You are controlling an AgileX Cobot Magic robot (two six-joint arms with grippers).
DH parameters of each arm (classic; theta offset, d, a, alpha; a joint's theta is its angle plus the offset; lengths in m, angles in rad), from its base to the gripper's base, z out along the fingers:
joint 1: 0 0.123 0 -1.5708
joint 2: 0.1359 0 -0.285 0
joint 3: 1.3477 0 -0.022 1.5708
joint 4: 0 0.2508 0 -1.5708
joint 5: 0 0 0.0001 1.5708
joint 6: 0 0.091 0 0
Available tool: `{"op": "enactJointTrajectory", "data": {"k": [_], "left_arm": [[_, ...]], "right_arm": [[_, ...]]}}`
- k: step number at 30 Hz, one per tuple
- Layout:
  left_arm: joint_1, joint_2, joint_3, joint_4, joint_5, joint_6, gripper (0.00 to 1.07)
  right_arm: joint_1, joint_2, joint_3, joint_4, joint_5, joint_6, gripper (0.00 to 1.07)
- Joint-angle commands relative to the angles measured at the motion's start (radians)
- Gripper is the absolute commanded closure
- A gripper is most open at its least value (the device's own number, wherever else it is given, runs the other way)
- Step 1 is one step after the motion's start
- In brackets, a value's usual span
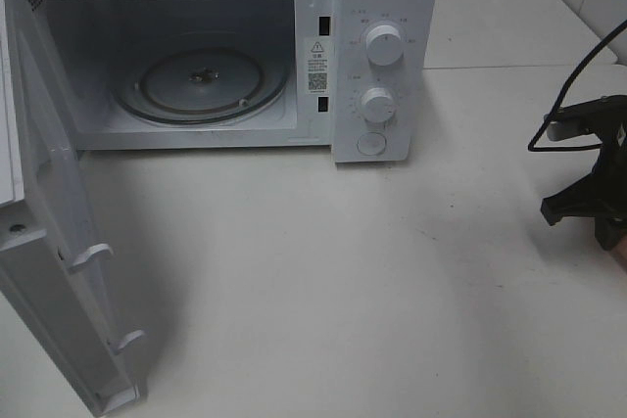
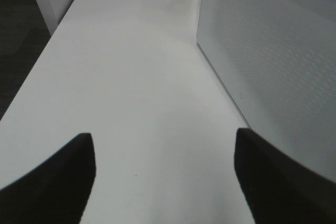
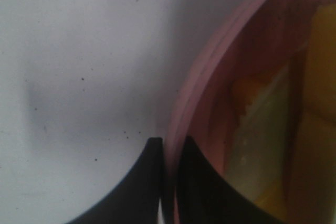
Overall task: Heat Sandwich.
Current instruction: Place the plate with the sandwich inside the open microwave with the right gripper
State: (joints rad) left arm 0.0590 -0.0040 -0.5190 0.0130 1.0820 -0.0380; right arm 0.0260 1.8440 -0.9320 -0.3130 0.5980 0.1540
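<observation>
The sandwich (image 3: 262, 145), pale bread with yellow filling, lies on a round pink plate (image 3: 210, 66) and shows only in the right wrist view. My right gripper (image 3: 169, 174) is shut on the plate's rim, with one finger on each side of it. In the exterior high view this gripper (image 1: 602, 212) is at the far right edge of the table, and only a sliver of the plate shows there, with the sandwich out of frame. My left gripper (image 2: 163, 140) is open and empty above bare table beside the microwave's open door. It does not show in the exterior high view.
The white microwave (image 1: 382, 56) stands at the back with its door (image 1: 59, 242) swung wide open to the left. Its glass turntable (image 1: 201, 80) is bare. The white table (image 1: 323, 271) stretches between the microwave and my right gripper.
</observation>
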Motion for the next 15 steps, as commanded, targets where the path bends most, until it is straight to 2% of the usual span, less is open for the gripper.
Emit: {"op": "enactJointTrajectory", "data": {"k": [1,9,15], "left_arm": [[-0.007,-0.004,0.003,0.0,-0.013,0.001,0.36],[-0.007,-0.004,0.003,0.0,-0.013,0.001,0.36],[-0.007,-0.004,0.003,0.0,-0.013,0.001,0.36]], "right_arm": [[0.004,-0.015,0.008,-0.007,0.038,0.006,1.07],[0.047,-0.06,0.008,-0.059,0.083,0.005,1.07],[0.047,-0.086,0.008,-0.073,0.116,0.014,1.07]]}}
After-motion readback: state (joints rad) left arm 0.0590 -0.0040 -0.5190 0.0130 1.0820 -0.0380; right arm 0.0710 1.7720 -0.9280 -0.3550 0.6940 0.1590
